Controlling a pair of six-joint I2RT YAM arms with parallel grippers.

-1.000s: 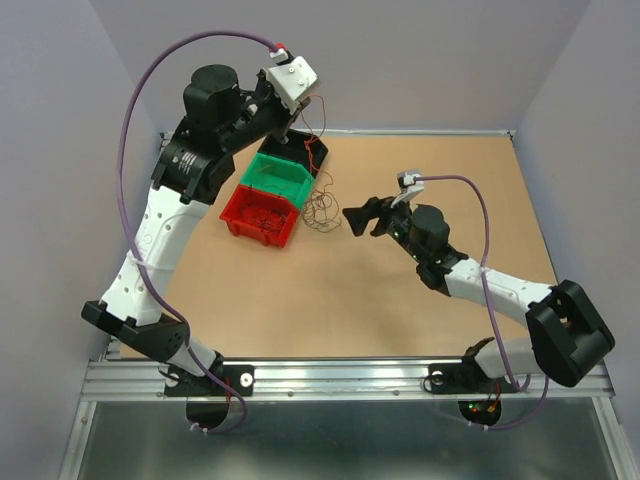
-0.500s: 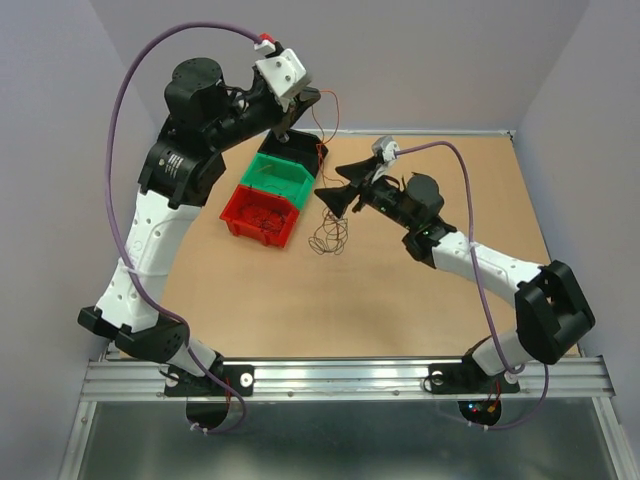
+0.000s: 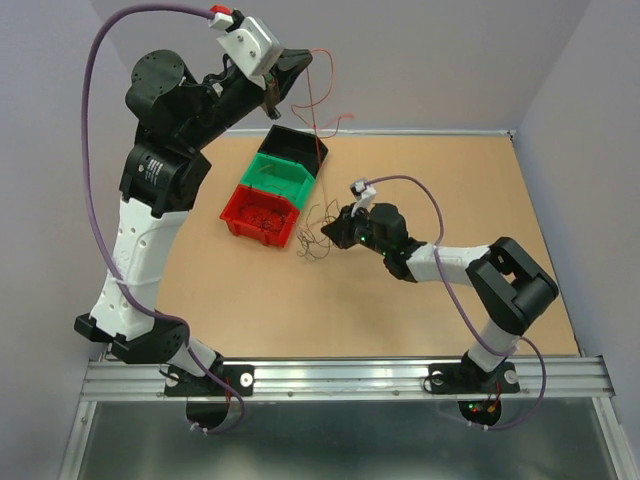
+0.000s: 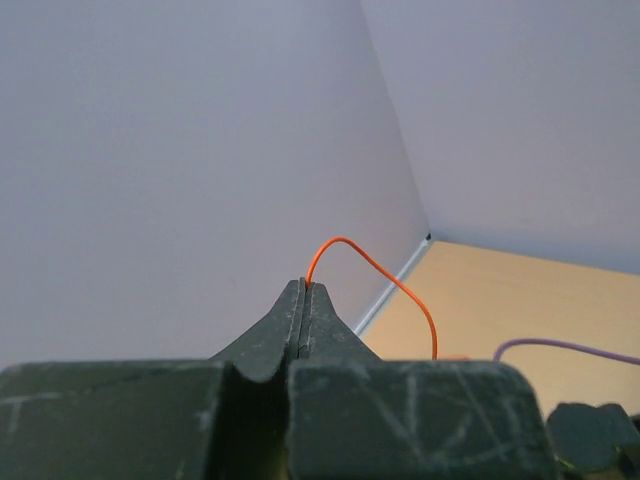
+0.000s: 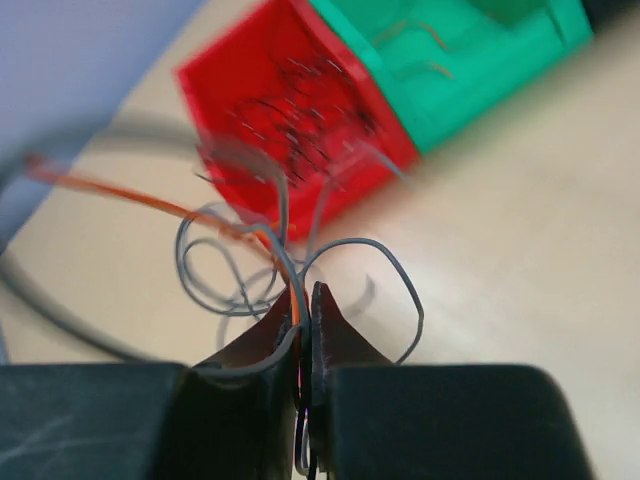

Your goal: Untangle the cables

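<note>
The cables are a small clump of thin grey, brown and orange strands [image 3: 314,238] hanging above the table just right of the red bin. My right gripper [image 3: 329,232] is down at the clump. In the right wrist view it [image 5: 306,292] is shut on grey and orange strands [image 5: 293,262], with loops spilling out on both sides of the jaws. My left gripper [image 3: 298,62] is raised high over the back of the table. It [image 4: 303,286] is shut on one orange cable [image 4: 392,282], which hangs down [image 3: 318,100] toward the bins and the clump.
Three small bins stand in a diagonal row at the left centre: black [image 3: 312,152], green [image 3: 296,186] and red [image 3: 262,233]. The red bin [image 5: 352,172] holds dark wire bits and the green bin [image 5: 478,92] a few strands. Walls enclose the back and sides.
My left gripper has risen and drawn the orange cable up with it. My right gripper has swung left and down to the clump and closed on its strands.
</note>
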